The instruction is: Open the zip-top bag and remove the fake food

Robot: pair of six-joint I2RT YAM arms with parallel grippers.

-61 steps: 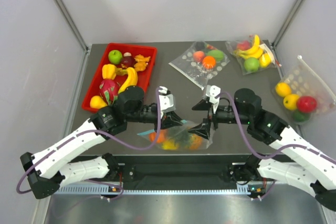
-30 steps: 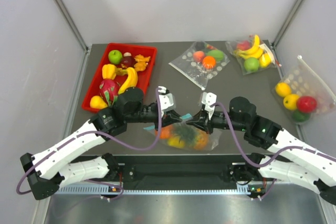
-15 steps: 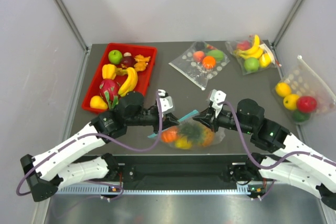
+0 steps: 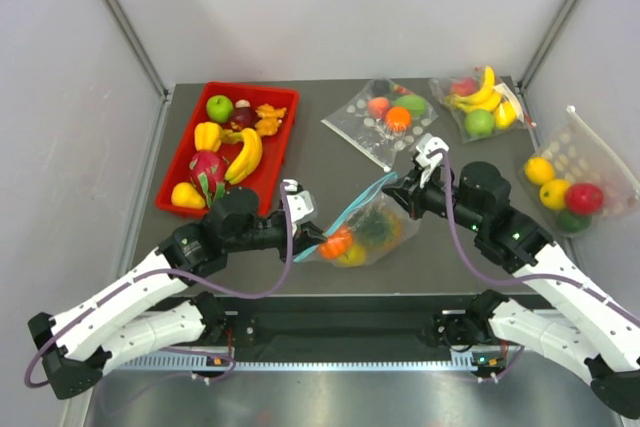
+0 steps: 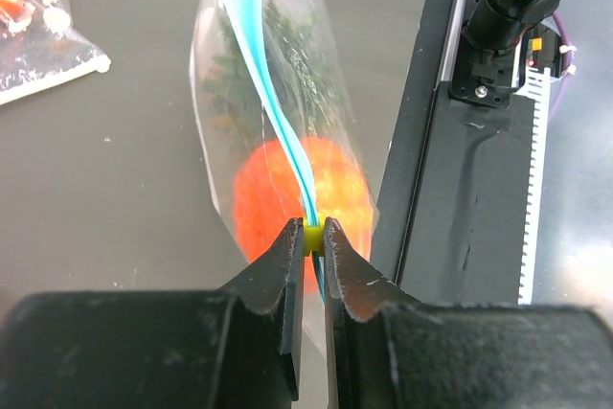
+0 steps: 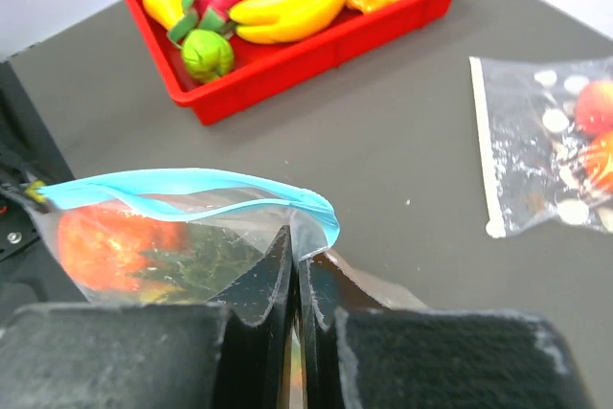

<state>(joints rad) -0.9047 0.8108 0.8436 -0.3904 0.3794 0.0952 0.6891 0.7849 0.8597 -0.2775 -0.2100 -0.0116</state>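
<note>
One zip-top bag (image 4: 372,230), fake food (image 4: 338,244) inside, spans two hands over the desk (image 4: 320,162). Left hand (image 4: 310,237) pinches its yellow tab (image 5: 313,238); right hand (image 4: 397,193) pinches the mouth. Hands stand farther apart than before.

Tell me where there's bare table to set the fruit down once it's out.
Bare table lies between the red tray and the dotted bag, down to the zip-top bag. The right side is crowded with the banana bag and another fruit bag.

Arms reach inward, jaws pinched.
Left gripper (image 4: 307,237) points to 3 o'clock, right gripper (image 4: 394,193) to 9 o'clock, both clamping the zip-top bag (image 4: 368,233).
</note>
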